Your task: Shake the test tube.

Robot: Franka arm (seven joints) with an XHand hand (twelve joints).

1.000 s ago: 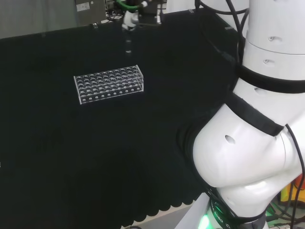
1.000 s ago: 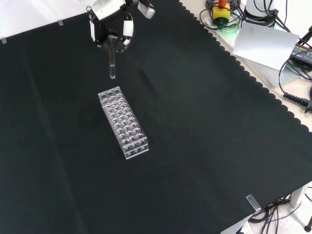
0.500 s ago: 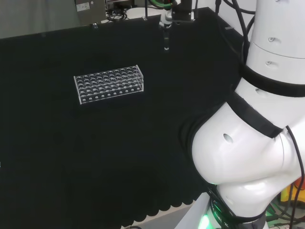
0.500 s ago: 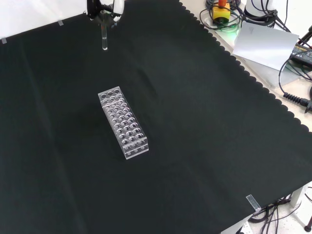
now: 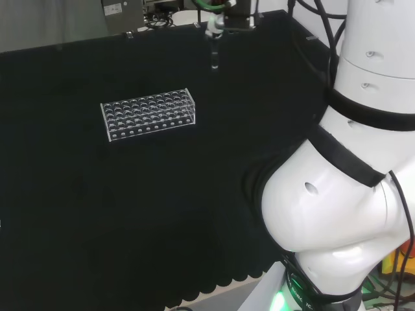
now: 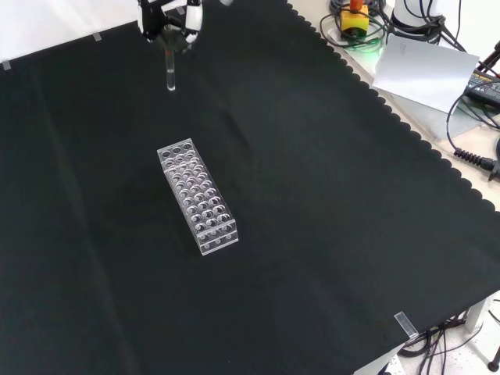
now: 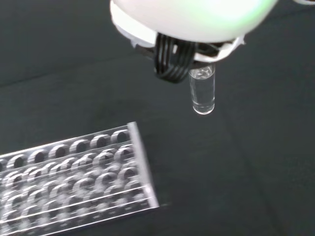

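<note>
A clear glass test tube [image 6: 170,72] hangs upright above the cloth, pinched at its top by my black and white hand [image 6: 169,17] at the front view's upper edge. In the head view the test tube [image 5: 214,55] hangs below the hand [image 5: 217,18] at the far side of the bench, right of the rack. Up close, the wrist view has the test tube's [image 7: 202,93] rounded bottom sticking out under the hand [image 7: 187,24]. A clear plastic test tube rack [image 6: 197,195] with several empty holes stands on the cloth, below the hand in the front view.
The rack [image 5: 148,114] stands left of centre in the head view and shows again in the wrist view [image 7: 74,187]. The arm's white links [image 5: 337,194] fill the head view's right. Cables and a white sheet [image 6: 426,70] lie beyond the cloth's scalloped edge in the front view.
The hand swung the tube away from the rack over the last second, then came slightly back and lower in the last half second. The rack stayed put.
</note>
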